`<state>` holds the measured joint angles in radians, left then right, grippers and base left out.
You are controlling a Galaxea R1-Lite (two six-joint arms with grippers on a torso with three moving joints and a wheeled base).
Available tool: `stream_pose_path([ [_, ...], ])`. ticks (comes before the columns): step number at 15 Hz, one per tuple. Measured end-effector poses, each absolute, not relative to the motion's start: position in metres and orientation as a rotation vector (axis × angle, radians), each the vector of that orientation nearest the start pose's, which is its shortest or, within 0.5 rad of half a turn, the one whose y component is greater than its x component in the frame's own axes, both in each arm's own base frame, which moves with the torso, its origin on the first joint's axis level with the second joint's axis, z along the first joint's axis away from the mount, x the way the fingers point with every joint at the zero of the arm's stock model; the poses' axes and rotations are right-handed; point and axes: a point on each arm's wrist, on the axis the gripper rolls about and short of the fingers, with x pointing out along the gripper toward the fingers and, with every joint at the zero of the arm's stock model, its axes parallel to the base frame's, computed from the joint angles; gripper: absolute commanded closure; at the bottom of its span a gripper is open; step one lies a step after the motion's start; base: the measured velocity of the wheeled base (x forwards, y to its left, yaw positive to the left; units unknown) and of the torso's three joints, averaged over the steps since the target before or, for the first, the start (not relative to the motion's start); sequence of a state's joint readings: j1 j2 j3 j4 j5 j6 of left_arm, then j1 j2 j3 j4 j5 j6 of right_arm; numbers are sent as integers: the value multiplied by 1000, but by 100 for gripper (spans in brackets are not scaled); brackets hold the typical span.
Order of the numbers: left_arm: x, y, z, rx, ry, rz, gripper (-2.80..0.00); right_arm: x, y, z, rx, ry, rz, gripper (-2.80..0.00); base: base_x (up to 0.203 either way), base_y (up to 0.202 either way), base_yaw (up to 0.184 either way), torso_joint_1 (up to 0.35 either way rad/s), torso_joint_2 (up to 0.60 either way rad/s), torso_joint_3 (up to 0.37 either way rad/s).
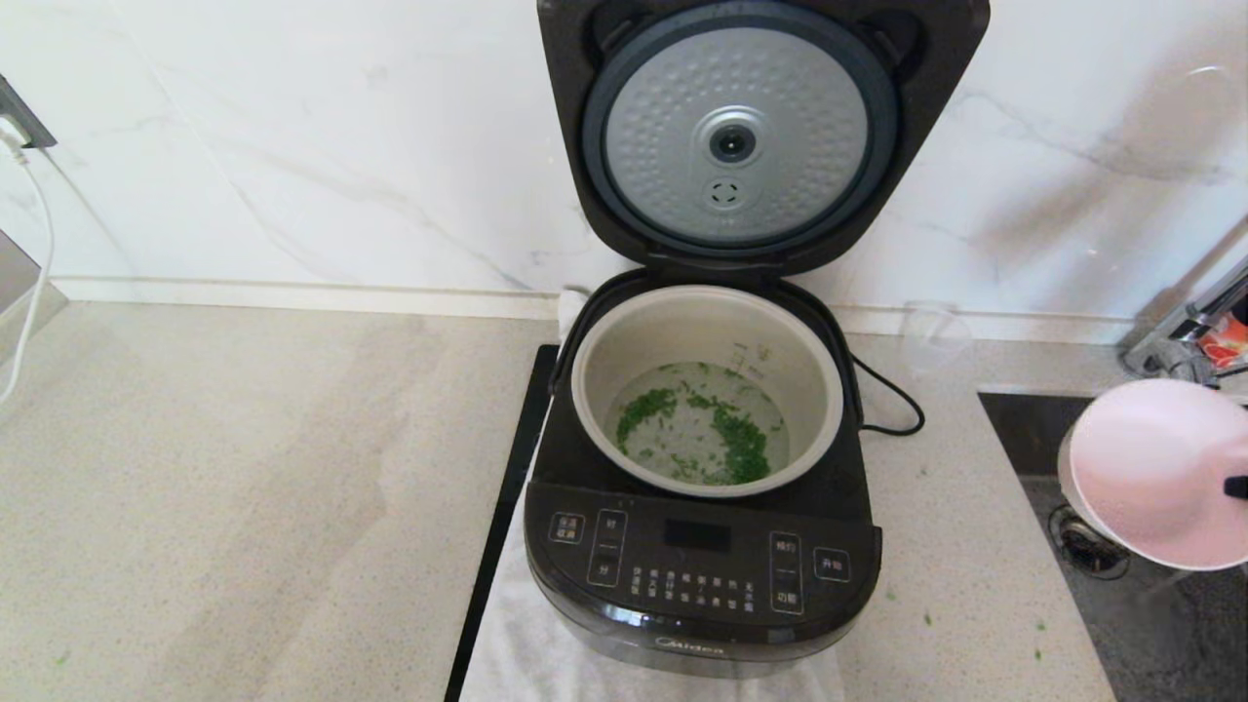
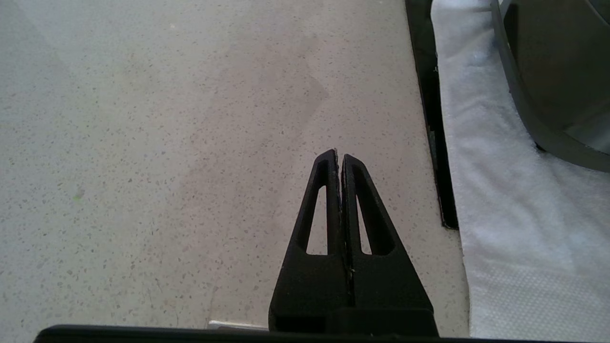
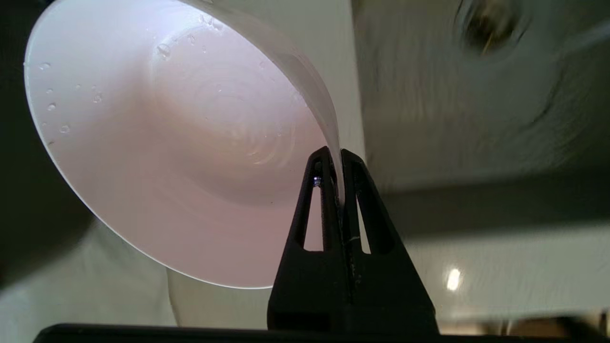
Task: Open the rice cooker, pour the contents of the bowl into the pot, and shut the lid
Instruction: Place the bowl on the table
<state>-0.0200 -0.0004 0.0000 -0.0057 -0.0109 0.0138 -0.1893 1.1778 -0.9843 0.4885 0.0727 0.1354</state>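
The black rice cooker (image 1: pixel 702 575) stands in the middle of the counter with its lid (image 1: pixel 738 136) raised, silver dimpled underside facing me. Chopped green bits (image 1: pixel 731 434) lie in water at the bottom of the beige pot (image 1: pixel 600 375). The pale pink bowl (image 1: pixel 1155 468) hangs tilted on edge at the far right, above the sink, with nothing but droplets inside (image 3: pixel 181 143). My right gripper (image 3: pixel 336 153) is shut on the bowl's rim. My left gripper (image 2: pixel 340 155) is shut on nothing, over bare counter left of the cooker.
A white cloth (image 1: pixel 526 643) lies under the cooker, over a black strip (image 1: pixel 507 507). The cooker's cord (image 1: pixel 892 400) loops behind it on the right. A dark sink (image 1: pixel 1121 585) with a drain and a tap (image 1: pixel 1189 322) sits at the right. A clear cup (image 1: pixel 931 336) stands by the wall.
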Motion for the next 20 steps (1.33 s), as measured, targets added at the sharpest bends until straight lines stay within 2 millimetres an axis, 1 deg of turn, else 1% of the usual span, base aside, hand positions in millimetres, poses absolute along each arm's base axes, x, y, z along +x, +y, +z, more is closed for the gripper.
stream_pose_path([
  [2,-23,0,76,13,-6,-31,0,157,-40,223,270,807,-108,0,0,0,0,0,0,0],
  [5,-23,0,76,14,-6,-31,0,173,-49,183,317,955,-69,0,0,0,0,0,0,0],
  [7,-23,0,76,13,-6,-31,0,183,-52,163,336,988,-49,0,0,0,0,0,0,0],
  [9,-23,0,76,14,-6,-31,0,189,-52,147,351,1041,-36,0,0,0,0,0,0,0],
  [13,-23,0,76,14,-6,-31,0,200,-47,122,360,1129,-8,0,0,0,0,0,0,0],
  [17,-23,0,76,14,-6,-30,0,213,-39,111,377,1141,5,0,0,0,0,0,0,0],
  [20,-23,0,76,14,-6,-31,0,226,-34,104,401,1118,6,0,0,0,0,0,0,0],
])
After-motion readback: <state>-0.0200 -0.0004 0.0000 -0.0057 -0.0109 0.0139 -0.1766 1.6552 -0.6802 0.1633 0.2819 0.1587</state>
